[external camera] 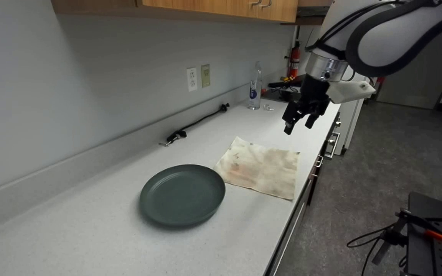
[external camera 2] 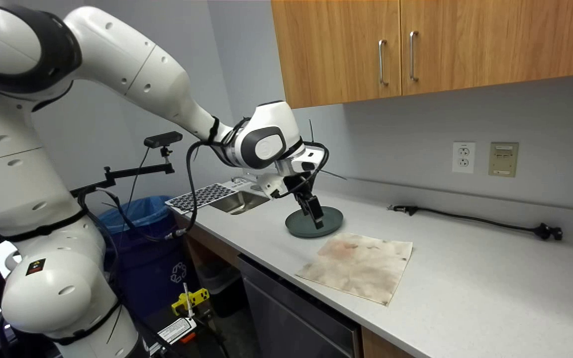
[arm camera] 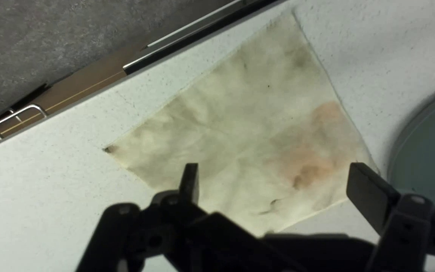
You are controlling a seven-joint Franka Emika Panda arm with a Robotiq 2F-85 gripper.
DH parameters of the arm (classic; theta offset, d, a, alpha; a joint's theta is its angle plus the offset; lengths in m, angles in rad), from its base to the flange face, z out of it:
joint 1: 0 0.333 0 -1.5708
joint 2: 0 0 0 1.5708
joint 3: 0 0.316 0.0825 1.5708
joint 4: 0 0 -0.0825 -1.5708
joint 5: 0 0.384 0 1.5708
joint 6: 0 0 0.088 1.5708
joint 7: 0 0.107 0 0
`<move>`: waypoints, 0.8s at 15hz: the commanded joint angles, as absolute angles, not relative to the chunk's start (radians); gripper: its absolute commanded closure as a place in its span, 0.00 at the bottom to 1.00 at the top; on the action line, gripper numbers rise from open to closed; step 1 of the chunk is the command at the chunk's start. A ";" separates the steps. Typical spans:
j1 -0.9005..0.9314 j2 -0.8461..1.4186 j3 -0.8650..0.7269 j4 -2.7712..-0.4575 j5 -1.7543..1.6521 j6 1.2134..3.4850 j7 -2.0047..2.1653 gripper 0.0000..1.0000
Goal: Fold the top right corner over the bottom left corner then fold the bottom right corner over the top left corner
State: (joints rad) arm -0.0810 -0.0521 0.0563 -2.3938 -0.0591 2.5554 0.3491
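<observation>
A thin cream-white cloth [external camera: 261, 168] with tan and pinkish blotches lies flat and unfolded on the counter, seen in both exterior views and the wrist view. In the wrist view, one corner [arm camera: 291, 20] points to the counter's edge and a dark-tipped corner [arm camera: 110, 149] lies at the left. A third is close to the plate, near the right finger, and the lowest is partly hidden behind the gripper. Which corner is top right I cannot tell. My gripper [arm camera: 274, 165] hangs above the counter, apart from the cloth, its jaws wide open with nothing between them.
Beside the cloth sits a round dark green plate [external camera: 182, 195]. A black clamp rod [external camera 2: 475, 218] lies along the wall, and a clear bottle [external camera: 255, 92] stands farther along. The counter's front edge runs close to the cloth. Wooden cabinets [external camera 2: 336, 49] hang overhead.
</observation>
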 commanded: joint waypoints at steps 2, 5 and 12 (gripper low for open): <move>-0.060 0.183 0.006 -2.163 -0.054 2.569 0.386 0.00; -0.045 0.312 -0.020 -2.025 -0.025 2.566 0.399 0.00; -0.025 0.416 -0.042 -1.903 0.040 2.558 0.380 0.00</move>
